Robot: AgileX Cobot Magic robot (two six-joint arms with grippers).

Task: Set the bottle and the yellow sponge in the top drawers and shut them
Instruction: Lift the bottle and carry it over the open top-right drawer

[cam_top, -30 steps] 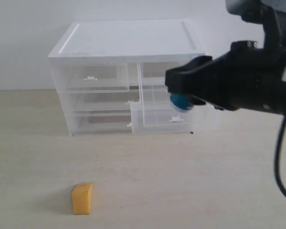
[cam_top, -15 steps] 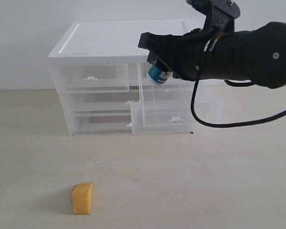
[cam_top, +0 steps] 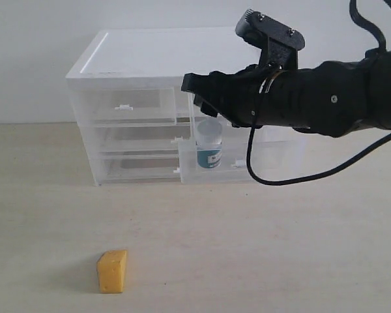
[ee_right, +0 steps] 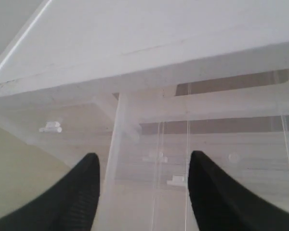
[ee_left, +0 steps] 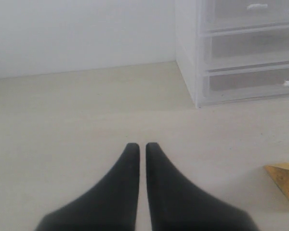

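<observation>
The bottle point(cam_top: 209, 145) stands upright, white cap up, inside the pulled-out right top drawer point(cam_top: 247, 151). My right gripper point(cam_top: 201, 99) hovers just above it, open and holding nothing. In the right wrist view that gripper point(ee_right: 143, 161) shows wide-apart fingers over the clear drawer walls; the bottle is hidden there. The left top drawer point(cam_top: 127, 106) is pushed in. The yellow sponge point(cam_top: 112, 270) lies on the table well in front of the cabinet. My left gripper point(ee_left: 141, 145) is shut and empty above the table, with the sponge point(ee_left: 285, 179) off to its side.
The white-topped cabinet point(cam_top: 176, 55) stands at the back against a white wall, with two wider clear drawers point(cam_top: 133, 166) below the top ones. The right arm's black cable point(cam_top: 300, 176) loops down in front of the open drawer.
My right gripper opened and let go of the bottle, which dropped from between the fingers into the open right top drawer. The arm shifted slightly left. The sponge has not moved.
</observation>
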